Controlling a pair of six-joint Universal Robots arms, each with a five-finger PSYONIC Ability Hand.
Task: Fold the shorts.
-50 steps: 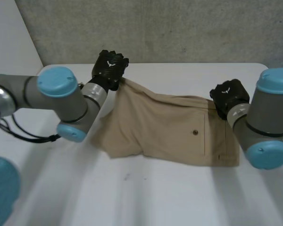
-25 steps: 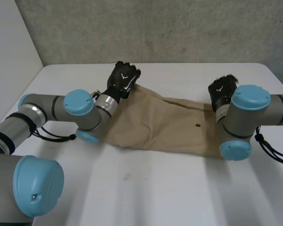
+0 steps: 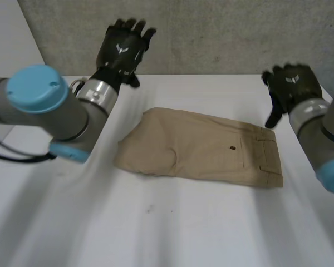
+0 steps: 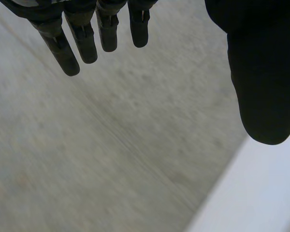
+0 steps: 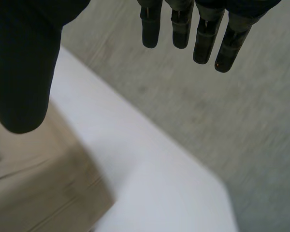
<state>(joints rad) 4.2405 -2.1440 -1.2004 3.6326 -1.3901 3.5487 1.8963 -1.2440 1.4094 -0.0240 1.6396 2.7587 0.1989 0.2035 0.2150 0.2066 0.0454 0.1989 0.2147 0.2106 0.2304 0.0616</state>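
Both hands have let go of the shorts (image 3: 200, 147) since half a second ago and come up off the cloth. We read the left hand (image 3: 121, 50) as empty: fingers (image 4: 63, 48) straight and slightly spread, thumb (image 4: 263, 72) well apart from them, nothing between. Beyond them its wrist view shows the grey wall (image 3: 228, 33) and a strip of the white table (image 3: 156, 233).

Right hand (image 3: 289, 83) is the same: fingers (image 5: 203, 34) straight, thumb (image 5: 21, 67) wide, holding nothing. Below that thumb we see one corner of the shorts lying on the table.

Left hand hangs left of centre, raised over the table's far edge, in front of the wall. Right hand hangs at far right, just beyond the shorts' right end, apart from them.

The shorts lie flat mid-table as one tan slab, waistband end to the right, leg end to the left. A small dark button (image 3: 232, 148) sits right of their centre. Left forearm reaches in from the near left, right forearm from the near right.
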